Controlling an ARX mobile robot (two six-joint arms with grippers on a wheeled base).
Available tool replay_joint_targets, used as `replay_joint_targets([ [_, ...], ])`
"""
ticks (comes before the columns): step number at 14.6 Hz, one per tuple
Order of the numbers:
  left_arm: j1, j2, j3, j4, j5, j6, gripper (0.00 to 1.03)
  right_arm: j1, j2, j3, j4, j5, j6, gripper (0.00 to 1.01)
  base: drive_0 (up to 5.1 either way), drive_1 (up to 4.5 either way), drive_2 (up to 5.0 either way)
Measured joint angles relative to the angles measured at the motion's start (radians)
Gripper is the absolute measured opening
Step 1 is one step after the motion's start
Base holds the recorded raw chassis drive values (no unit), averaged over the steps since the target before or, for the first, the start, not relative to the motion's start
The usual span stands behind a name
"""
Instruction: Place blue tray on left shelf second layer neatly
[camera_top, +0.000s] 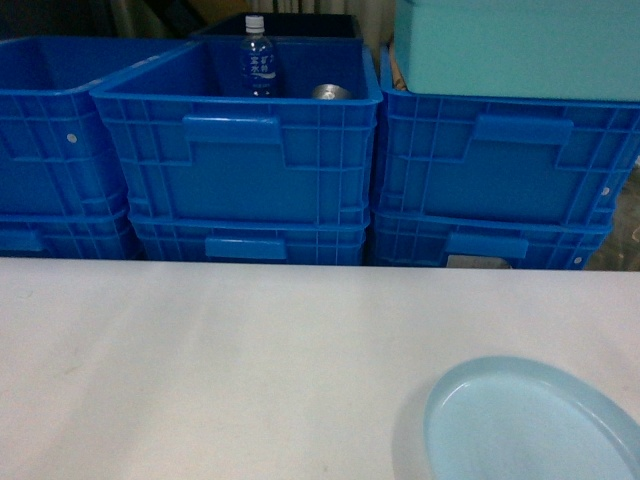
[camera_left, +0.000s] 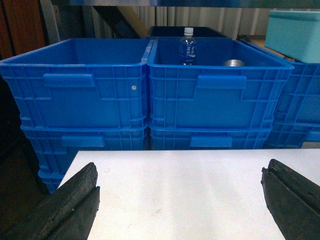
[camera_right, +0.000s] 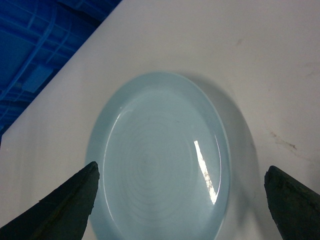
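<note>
In the head view, you see the blue tray (camera_top: 530, 420) lying flat on the white table (camera_top: 200, 370), at the lower right corner, and the picture edge cuts part of it off. Behind the table stand 3 stacks of dark blue crates (camera_top: 240, 150). The middle top crate holds a water bottle (camera_top: 257, 57) and a small metal thing which I cannot identify. A teal box (camera_top: 520, 45) sits on the right stack. Neither arm shows in this view, and the left shelf is not visible here.

In the left wrist view, the left gripper (camera_left: 180, 200) is spread wide above bare table and holds nothing. At the top edge you can see some metal rails above the crates; whether they belong to the shelf, I cannot tell.

In the right wrist view, the right gripper (camera_right: 180, 200) is also spread wide, with the tray lying between its 2 fingers but not touched by them. The step in hand looks like the grasp. I suggest you lower the arm until 1 finger goes under or outside the low rim and the other inside, then close on the rim itself, because the glossy surface may slip. Keep the tray level when you lift. Its near edge is cut off at the bottom here.
</note>
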Motion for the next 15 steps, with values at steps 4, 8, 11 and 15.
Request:
replay_joint_targets([
  [4, 0.000, 0.000, 0.000, 0.000, 0.000, 0.000, 0.98, 0.087, 0.119, 0.004, 0.103, 0.087, 0.047, 0.98, 0.0, 0.00, 0.0],
  [8, 0.000, 0.000, 0.000, 0.000, 0.000, 0.000, 0.98, 0.167, 0.202, 0.050, 0.134, 0.163, 0.106, 0.98, 0.0, 0.00, 0.0],
  [11, 0.000, 0.000, 0.000, 0.000, 0.000, 0.000, 0.98, 0.201, 0.240, 0.094, 0.128, 0.220, 0.150, 0.98, 0.0, 0.00, 0.0],
  [15, 0.000, 0.000, 0.000, 0.000, 0.000, 0.000, 0.98, 0.221, 0.277, 0.142, 0.127, 0.273, 0.192, 0.98, 0.0, 0.00, 0.0],
])
